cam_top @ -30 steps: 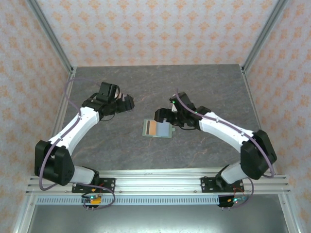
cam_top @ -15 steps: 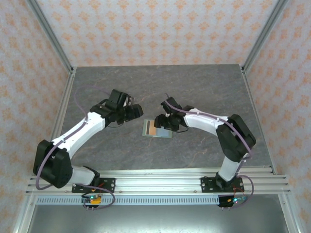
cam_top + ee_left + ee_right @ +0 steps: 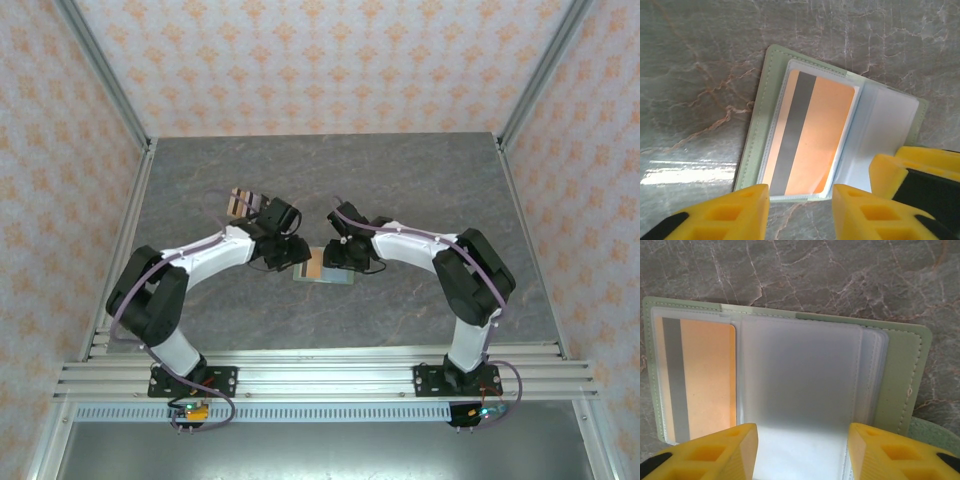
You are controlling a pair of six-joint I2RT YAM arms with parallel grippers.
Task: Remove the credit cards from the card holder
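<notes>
While card holder [image 3: 754, 145] lies open | orange card [image 3: 822, 135] with grey stripe sleeved | left pincer [image 3: 801, 196] spread | right pincer [image 3: 802, 434] spread

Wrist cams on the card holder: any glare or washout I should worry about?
Left wrist: a white glare patch on the table, left of the card holder; the orange card reads sharp, its grey stripe clear. Right wrist: a bright sheen on the lower part of the frosted sleeve, nothing legible through it. Top external: even diffuse light, only soft shadows on the table.
</notes>
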